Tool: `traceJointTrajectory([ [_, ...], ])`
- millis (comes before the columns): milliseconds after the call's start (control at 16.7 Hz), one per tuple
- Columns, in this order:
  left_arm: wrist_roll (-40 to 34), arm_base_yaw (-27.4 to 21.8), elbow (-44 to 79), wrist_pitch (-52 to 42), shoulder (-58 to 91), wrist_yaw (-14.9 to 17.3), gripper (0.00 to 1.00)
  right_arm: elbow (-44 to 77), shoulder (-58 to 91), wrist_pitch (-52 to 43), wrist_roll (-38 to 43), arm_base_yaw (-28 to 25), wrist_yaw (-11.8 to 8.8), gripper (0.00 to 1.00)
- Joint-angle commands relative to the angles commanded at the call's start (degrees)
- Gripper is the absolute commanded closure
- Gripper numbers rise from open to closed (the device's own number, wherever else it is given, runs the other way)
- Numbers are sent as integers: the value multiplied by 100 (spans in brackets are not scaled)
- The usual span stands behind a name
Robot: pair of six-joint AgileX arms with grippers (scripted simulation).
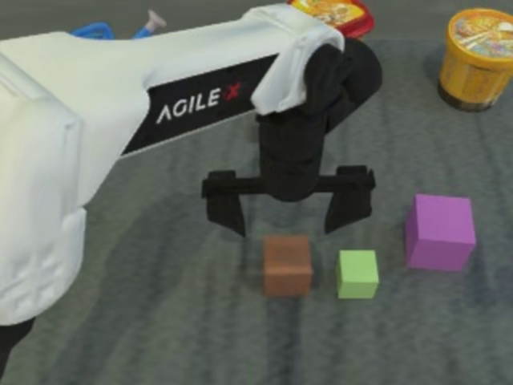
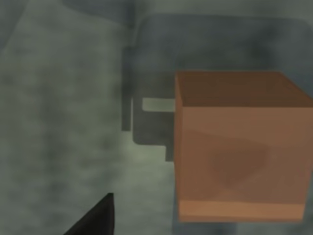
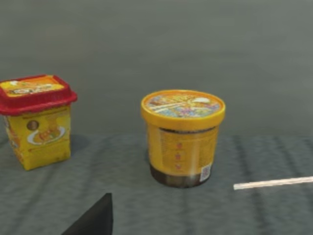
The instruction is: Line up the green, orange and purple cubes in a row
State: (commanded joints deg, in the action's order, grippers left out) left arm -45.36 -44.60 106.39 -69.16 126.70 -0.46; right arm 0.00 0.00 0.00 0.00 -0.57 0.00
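Observation:
The orange cube (image 1: 287,265) sits on the grey table near the middle front. The small green cube (image 1: 357,273) is just to its right and the larger purple cube (image 1: 438,232) is farther right, slightly farther back. My left gripper (image 1: 287,218) hangs open just behind and above the orange cube, its fingers spread wider than the cube and holding nothing. In the left wrist view the orange cube (image 2: 239,147) fills the frame close up, beside one dark finger (image 2: 98,220). My right arm is outside the top view. Its wrist view shows one finger (image 3: 95,223) off to the side.
A yellow tub with a red lid (image 1: 333,12) (image 3: 36,120) and a round yellow cup (image 1: 478,56) (image 3: 182,137) stand at the back right. A blue object (image 1: 96,30) lies at the back left. A thin white stick (image 3: 274,182) lies near the cup.

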Motion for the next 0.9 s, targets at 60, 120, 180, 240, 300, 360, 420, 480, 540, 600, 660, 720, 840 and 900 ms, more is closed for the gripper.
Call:
traceJointTrajectory([
  [60,0,0,0,0,0,0,0,0,0,0,0,0,0,0],
  [120,0,0,0,0,0,0,0,0,0,0,0,0,0,0],
  [180,0,-31,-13,16,20,0,0,0,1,-1,0,-1,0,0],
  [240,0,-31,-13,16,20,0,0,0,1,-1,0,-1,0,0],
  [300,7,-3,-67,51,-36,-3,0,48,50,-33,15,-14,-4,0],
  [360,19,55,-177,122,-153,-10,0,146,152,-101,45,-40,-9,0],
  [420,38,143,-340,228,-331,-19,0,295,307,-201,90,-75,-15,0],
  [480,64,259,-554,366,-569,-28,0,493,514,-333,147,-118,-18,0],
  [540,99,401,-818,534,-868,-38,0,736,773,-494,216,-166,-20,0],
  [600,144,565,-1128,729,-1227,-49,0,997,1060,-668,289,-216,-20,0],
  [660,201,750,-1481,949,-1646,-59,0,1309,1417,-882,377,-274,-17,0],
  [720,275,953,-1877,1192,-2123,-69,0,1645,1821,-1119,472,-336,-14,0],
  [840,482,1400,-2788,1739,-3234,-88,0,2366,2750,-1655,680,-473,-6,0],
  [900,620,1637,-3295,2038,-3851,-96,0,2744,3278,-1948,790,-547,-3,0],
])
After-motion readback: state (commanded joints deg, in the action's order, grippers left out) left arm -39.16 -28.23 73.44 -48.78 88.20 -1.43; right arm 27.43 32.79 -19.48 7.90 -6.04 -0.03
